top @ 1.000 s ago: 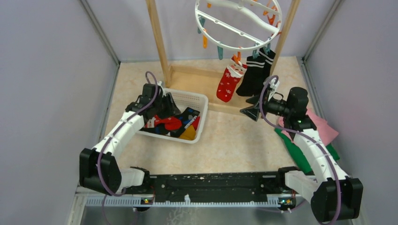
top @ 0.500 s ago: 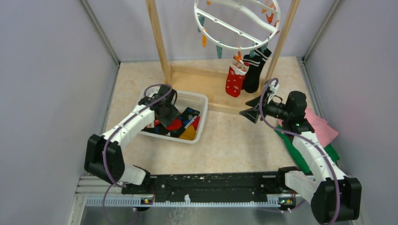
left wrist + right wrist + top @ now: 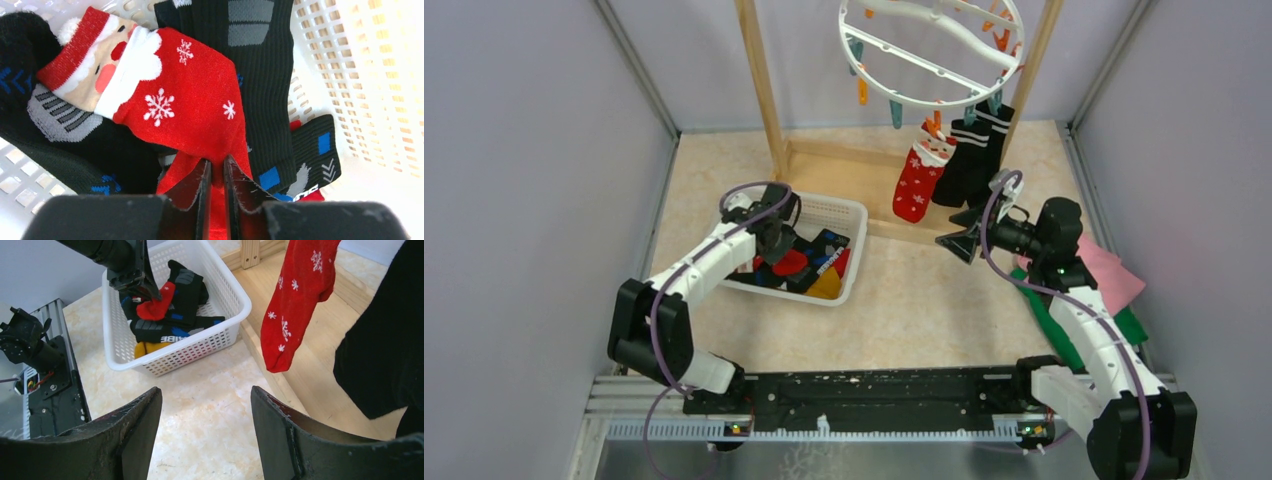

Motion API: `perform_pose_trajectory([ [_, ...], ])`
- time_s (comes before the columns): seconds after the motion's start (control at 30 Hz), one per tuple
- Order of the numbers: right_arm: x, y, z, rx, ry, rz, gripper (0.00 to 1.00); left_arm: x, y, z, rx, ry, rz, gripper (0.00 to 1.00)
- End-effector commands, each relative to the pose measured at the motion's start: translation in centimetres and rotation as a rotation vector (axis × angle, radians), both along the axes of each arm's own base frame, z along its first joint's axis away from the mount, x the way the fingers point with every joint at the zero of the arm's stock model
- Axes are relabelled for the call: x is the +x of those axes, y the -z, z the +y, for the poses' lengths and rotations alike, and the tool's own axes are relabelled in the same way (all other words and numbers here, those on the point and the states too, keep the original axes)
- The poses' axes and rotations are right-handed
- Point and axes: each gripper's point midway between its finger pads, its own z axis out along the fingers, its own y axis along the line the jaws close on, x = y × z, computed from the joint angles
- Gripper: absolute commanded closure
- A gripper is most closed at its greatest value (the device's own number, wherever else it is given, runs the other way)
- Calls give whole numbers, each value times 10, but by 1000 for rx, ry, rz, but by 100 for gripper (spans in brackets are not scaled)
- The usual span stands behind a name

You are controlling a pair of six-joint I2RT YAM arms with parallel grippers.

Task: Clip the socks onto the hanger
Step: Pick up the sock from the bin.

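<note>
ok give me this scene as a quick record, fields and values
left end effector: closed on the red santa sock, inside the basket
right end effector: open, empty
hanger: hung red sock and black striped socks clipped on
basket contents: more socks, black, red and yellow

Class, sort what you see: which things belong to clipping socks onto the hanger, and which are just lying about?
Belong: hanger, red Santa sock pinched by left fingers, hung red sock, hung black socks.
Lying about: pink cloth, green cloth.
</note>
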Motion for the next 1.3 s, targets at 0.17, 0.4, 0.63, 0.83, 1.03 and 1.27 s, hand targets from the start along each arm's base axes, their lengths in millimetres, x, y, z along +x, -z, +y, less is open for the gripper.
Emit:
perform_pose_trajectory([
  [0.17, -5, -14, 3, 10, -13, -51, 35, 23, -35, -4, -79, 14, -180, 97],
  [0.4, -15, -22, 8, 9, -93, -89, 35, 18, -142, -57, -111, 646, -678, 100],
  [0.63, -30, -37, 19, 40, -209, -169, 34, -22, -199, -109, -107, 1175, -1012, 100],
  [0.83, -44, -60, 39, 66, -312, -221, 33, -77, -228, -169, -150, 1730, -1208, 100],
  [1.03, -13, -105, 42, 371, -103, 168, 30, -98, -229, -198, 86, 1988, -1343, 100],
  [1.27, -1, -84, 50, 505, -35, 654, 27, -115, -232, -216, 170, 2171, -1453, 100],
])
